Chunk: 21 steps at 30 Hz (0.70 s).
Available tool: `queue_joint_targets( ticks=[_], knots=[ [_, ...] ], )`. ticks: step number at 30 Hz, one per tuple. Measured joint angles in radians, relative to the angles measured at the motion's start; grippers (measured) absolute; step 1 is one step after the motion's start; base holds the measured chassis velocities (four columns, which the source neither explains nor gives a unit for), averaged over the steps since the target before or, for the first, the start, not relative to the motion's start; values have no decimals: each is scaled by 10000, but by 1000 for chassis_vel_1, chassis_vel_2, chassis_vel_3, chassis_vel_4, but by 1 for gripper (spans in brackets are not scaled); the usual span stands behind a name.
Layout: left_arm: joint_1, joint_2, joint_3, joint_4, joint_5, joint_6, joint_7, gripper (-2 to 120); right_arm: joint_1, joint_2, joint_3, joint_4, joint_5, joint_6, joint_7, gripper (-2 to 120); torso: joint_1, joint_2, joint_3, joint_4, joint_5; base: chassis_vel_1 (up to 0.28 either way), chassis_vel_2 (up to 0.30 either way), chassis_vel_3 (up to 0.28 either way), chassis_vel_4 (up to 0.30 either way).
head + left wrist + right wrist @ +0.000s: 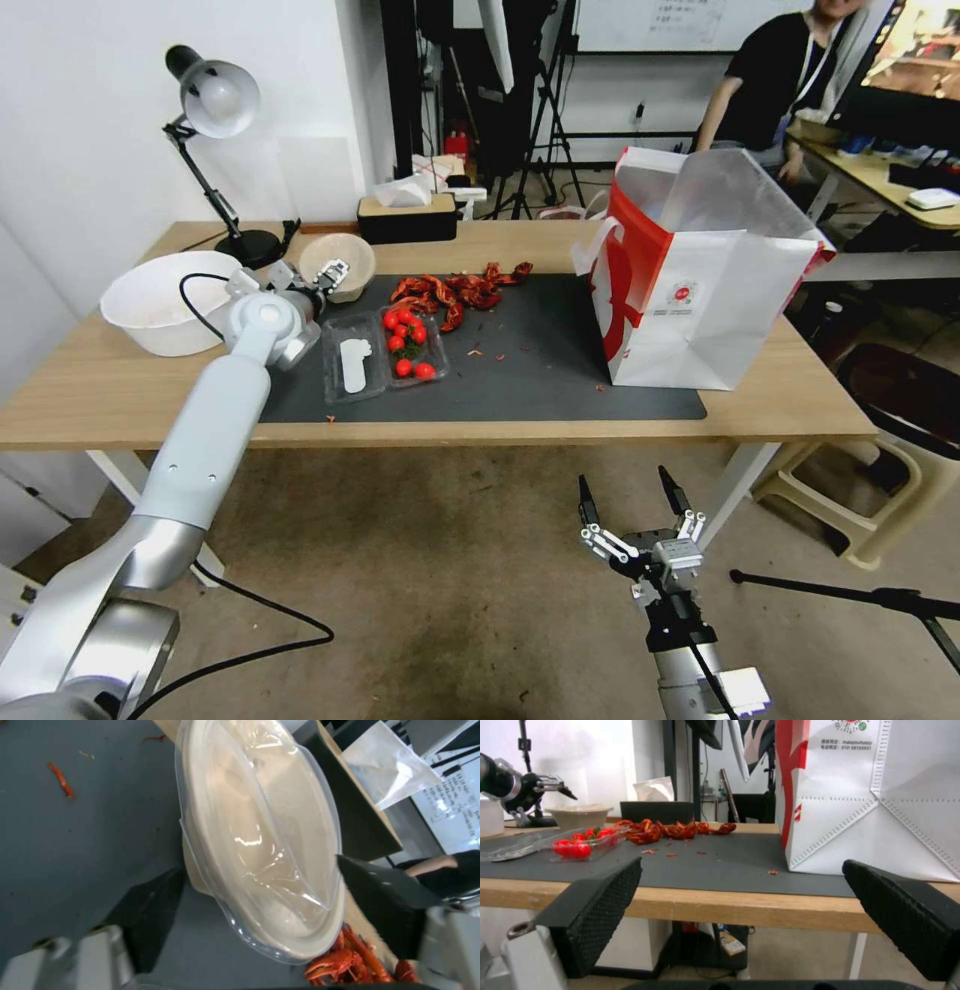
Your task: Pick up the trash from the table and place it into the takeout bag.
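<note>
My left gripper (335, 272) is spread wide around the beige bowl (338, 262) w/ its clear lid, one finger (145, 915) on each side, not closed on it yet; the bowl sits at the mat's (540, 350) far left corner on the table (800, 400), beside a big white bowl (165, 300). Red shells (455, 290) and a clear tomato tray (385, 350) lie on the mat nearby. The takeout bag (700, 290) stands open at the mat's right end; my right gripper (632, 500) hangs open below the table's front edge.
</note>
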<state>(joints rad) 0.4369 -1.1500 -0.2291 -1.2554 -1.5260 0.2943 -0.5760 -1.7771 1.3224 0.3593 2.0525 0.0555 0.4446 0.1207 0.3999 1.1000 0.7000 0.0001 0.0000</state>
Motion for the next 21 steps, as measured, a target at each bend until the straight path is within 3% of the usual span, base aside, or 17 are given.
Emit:
queue_joint_targets(
  ticks=[13,21],
  knots=[
    [110,-83,-260,-50,-301,-169,43,28,-126,-1,-5,62,-69,29,31,100,0,0,0,0,1,0,0,0,0],
    [420,-6,-278,-49,-269,-374,380,12,-137,22,-34,66,-124,29,43,100,0,1,-2,-3,0,0,0,0,0]
  ],
)
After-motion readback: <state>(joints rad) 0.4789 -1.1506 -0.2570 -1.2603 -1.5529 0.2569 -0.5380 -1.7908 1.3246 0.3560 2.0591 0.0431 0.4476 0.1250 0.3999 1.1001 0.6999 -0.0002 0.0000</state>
